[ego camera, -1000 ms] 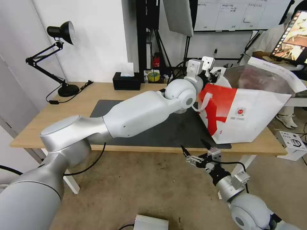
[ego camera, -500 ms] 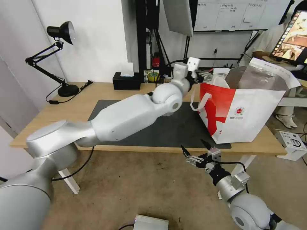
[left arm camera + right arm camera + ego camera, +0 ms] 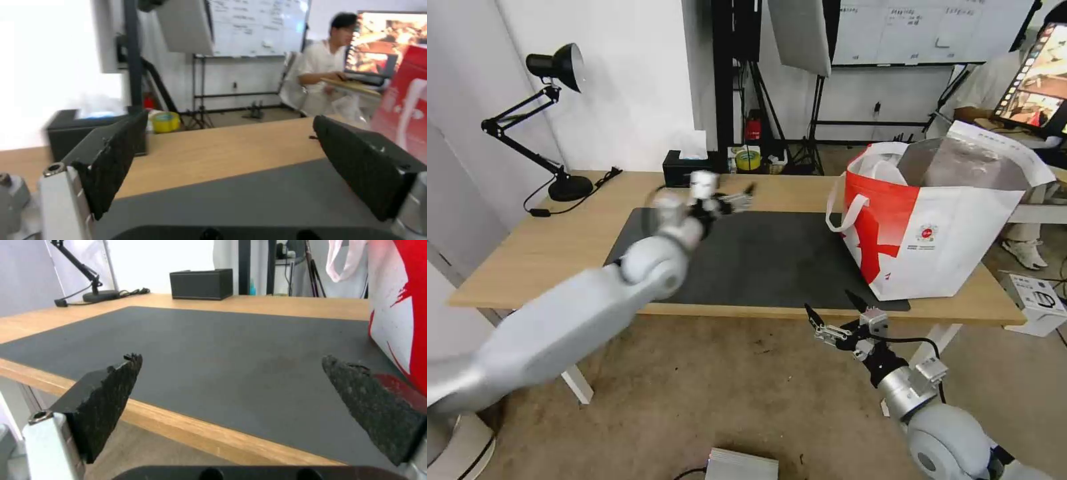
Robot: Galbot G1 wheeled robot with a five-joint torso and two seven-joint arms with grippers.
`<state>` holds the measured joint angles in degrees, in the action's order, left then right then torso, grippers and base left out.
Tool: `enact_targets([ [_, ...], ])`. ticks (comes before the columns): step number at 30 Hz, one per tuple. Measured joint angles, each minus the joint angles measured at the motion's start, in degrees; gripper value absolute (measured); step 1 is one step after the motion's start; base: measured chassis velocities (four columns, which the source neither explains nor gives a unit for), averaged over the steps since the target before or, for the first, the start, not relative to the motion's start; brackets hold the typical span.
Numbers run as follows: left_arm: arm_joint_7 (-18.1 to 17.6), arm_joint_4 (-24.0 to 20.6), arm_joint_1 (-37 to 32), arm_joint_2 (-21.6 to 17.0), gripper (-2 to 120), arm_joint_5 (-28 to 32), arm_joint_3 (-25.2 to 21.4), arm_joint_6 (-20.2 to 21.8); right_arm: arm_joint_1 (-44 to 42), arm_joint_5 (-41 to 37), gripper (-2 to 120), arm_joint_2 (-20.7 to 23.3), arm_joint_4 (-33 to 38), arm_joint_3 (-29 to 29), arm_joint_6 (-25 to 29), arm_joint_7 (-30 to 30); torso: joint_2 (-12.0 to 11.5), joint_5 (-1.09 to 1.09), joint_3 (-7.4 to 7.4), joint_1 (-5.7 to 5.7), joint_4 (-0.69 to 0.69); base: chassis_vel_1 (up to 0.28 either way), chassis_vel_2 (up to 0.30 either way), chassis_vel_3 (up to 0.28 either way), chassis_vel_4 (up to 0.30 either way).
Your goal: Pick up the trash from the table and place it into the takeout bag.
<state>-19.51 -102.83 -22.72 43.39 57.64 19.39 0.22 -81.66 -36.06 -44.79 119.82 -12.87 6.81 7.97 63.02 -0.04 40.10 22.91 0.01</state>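
The red-and-white takeout bag (image 3: pixel 934 233) stands upright on the right end of the table (image 3: pixel 580 227), half on the dark grey mat (image 3: pixel 774 260). No trash lies on the tabletop; what is inside the bag is hidden by its foil lining. My left gripper (image 3: pixel 739 198) hovers open and empty over the mat's back left part, well left of the bag. Its wrist view shows the spread fingers (image 3: pixel 111 156) with the bag (image 3: pixel 407 103) off to one side. My right gripper (image 3: pixel 828 301) hangs open and empty in front of the table's front edge, facing the mat (image 3: pixel 213 350) and the bag (image 3: pixel 400 306).
A black tissue box (image 3: pixel 690 168) sits at the table's back edge and a yellow tape roll behind it, off the table. A black desk lamp (image 3: pixel 554 120) stands at the back left corner. Tripod legs and a seated person are behind the table. A grey box (image 3: pixel 740 465) lies on the floor.
My left arm has swung away from the bag's mouth, leftward and back over the mat, its gripper empty. The bag has settled upright. The right arm has not moved.
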Motion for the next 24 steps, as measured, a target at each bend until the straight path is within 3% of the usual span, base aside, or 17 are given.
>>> enact_targets([
  [3, 0.58, -2.10, -5.42, -1.58, 100, -0.75, -4.13, -0.40, 0.00, 0.00, 100, 0.00, 0.00, 0.00, 0.00, -0.01, 0.01, 0.03, -0.01, 0.00, -0.02, 0.000, 0.000, 0.000, 0.000],
  [5, 1.20, -4.87, -13.80, -3.16, 100, -2.19, -10.48, -0.90, 0.00, 0.00, 100, 0.00, 0.00, -0.01, 0.00, -0.01, 0.00, 0.00, 0.00, 0.01, -0.02, 0.000, 0.000, 0.000, 0.000],
  [7, 1.40, -5.45, -15.54, -3.43, 100, -2.55, -12.00, -1.11, 0.00, 0.00, 100, 0.00, 0.00, 0.00, 0.00, 0.00, 0.00, 0.02, 0.00, 0.01, -0.03, 0.000, 0.000, 0.000, 0.000],
  [9, 2.89, -7.86, -25.45, -4.42, 100, -4.92, -19.61, -2.13, 0.00, 0.00, 100, 0.00, 0.00, 0.00, 0.00, 0.00, 0.01, 0.02, 0.00, 0.00, -0.01, 0.000, 0.000, 0.000, 0.000],
  [11, 3.02, -8.13, -26.46, -4.51, 100, -5.25, -20.30, -2.28, 0.00, 0.00, 100, 0.00, 0.00, 0.00, 0.00, 0.00, 0.01, 0.01, -0.01, 0.00, -0.01, 0.000, 0.000, 0.000, 0.000],
  [13, 3.17, -9.98, -35.28, -4.77, 100, -9.15, -26.39, -4.00, 0.00, 0.00, 100, 0.00, 0.00, 0.00, 0.00, 0.00, 0.01, 0.03, -0.01, 0.00, 0.00, 0.000, 0.000, 0.000, 0.000],
  [24, 0.66, -10.84, -47.09, -0.03, 100, -18.69, -32.43, -7.34, 0.00, 0.00, 100, 0.00, 0.00, 0.00, 0.00, 0.00, 0.01, 0.04, 0.00, 0.01, -0.03, 0.000, 0.000, 0.000, 0.000],
])
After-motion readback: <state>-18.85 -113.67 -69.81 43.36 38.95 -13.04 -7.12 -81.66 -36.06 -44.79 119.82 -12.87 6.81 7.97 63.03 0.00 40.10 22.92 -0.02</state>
